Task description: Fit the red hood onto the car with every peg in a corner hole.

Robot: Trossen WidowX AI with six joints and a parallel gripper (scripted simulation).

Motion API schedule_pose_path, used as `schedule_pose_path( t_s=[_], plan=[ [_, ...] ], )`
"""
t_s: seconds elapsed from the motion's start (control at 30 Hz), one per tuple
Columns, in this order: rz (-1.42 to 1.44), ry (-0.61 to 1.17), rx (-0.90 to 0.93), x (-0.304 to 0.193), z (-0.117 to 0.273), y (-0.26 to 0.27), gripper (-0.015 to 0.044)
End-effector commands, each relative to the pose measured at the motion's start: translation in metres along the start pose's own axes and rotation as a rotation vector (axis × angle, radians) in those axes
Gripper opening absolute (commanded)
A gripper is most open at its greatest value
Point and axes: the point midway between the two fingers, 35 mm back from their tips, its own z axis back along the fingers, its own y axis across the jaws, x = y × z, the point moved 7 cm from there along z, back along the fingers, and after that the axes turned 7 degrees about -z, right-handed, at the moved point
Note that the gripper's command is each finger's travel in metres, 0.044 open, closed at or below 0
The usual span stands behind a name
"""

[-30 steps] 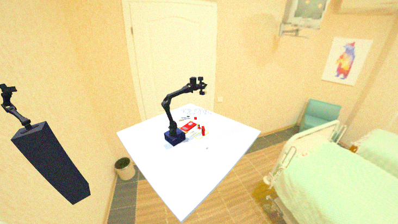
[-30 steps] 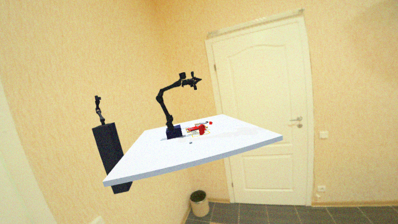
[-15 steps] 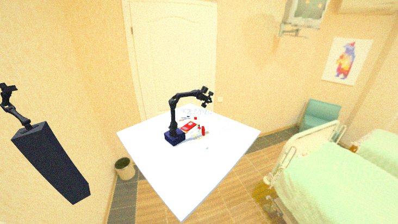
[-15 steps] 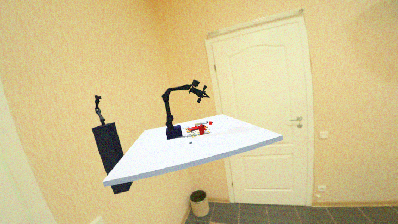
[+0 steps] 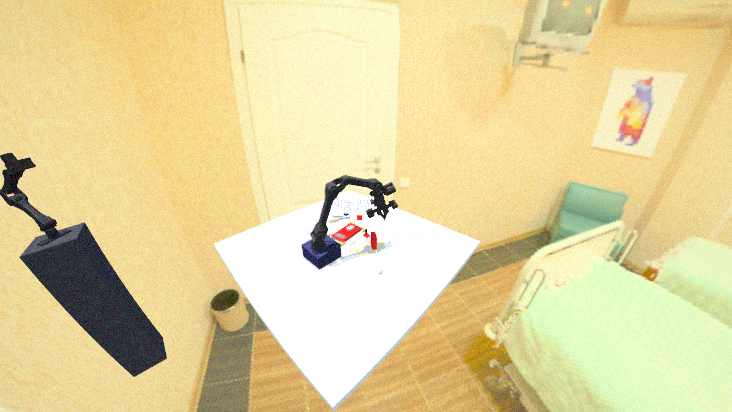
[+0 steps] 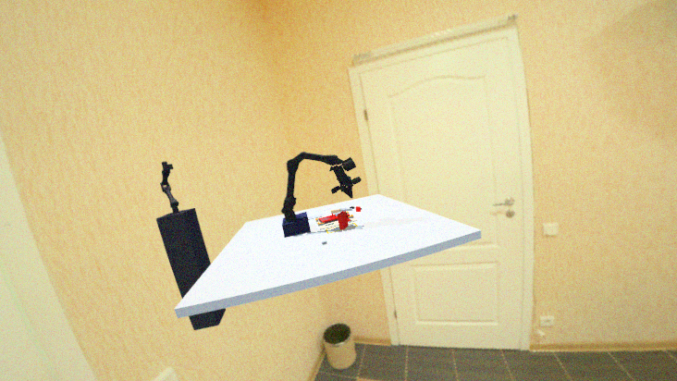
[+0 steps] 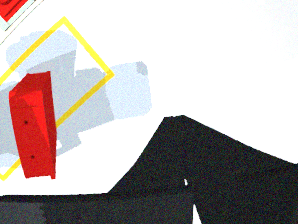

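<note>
Enclosing everything, yellowish walls (image 5: 461, 102) (image 6: 237, 94) rise around a pale door (image 5: 317, 127) (image 6: 449, 165), with a green-covered bed (image 5: 614, 317) to one side. The broad white table (image 5: 332, 327) (image 6: 331, 274) (image 7: 225, 75) carries a black arm (image 5: 324, 212) (image 6: 290, 184) on a dark blue base (image 5: 312, 255) (image 6: 296, 226). Near the wall stands a bin (image 5: 233, 317) (image 6: 340, 354); its inside is too dark to tell what it holds. The arm bends over the work area, its gripper (image 5: 384, 215) (image 6: 350, 194) (image 7: 173, 125) pointing down, narrowed fully with nothing in its grasp, above the table and apart from the pieces. Near the base lies a flat red piece (image 5: 346, 233) (image 6: 326, 219) (image 7: 10, 10). Beyond it the apparent hood (image 5: 373, 240) (image 6: 343, 221) (image 7: 35, 130) stands on edge, crossing a yellow outline (image 7: 85, 117), two dark holes visible. The small red block (image 5: 359, 217) (image 6: 358, 208) sits farther off.
</note>
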Motion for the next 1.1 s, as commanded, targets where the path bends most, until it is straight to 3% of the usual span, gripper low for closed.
schedule_pose_path(
  t_s=[0.0, 0.37, 0.63, 1.07],
  plan=[
    [-0.082, 0.096, 0.19, -0.017, -0.033, 0.016, 0.0],
    [-0.108, 0.131, 0.256, -0.023, -0.048, 0.024, 0.0],
    [-0.108, 0.131, 0.256, -0.028, -0.085, 0.034, 0.0],
    [-0.108, 0.131, 0.257, -0.028, -0.085, 0.037, 0.0]
  ],
)
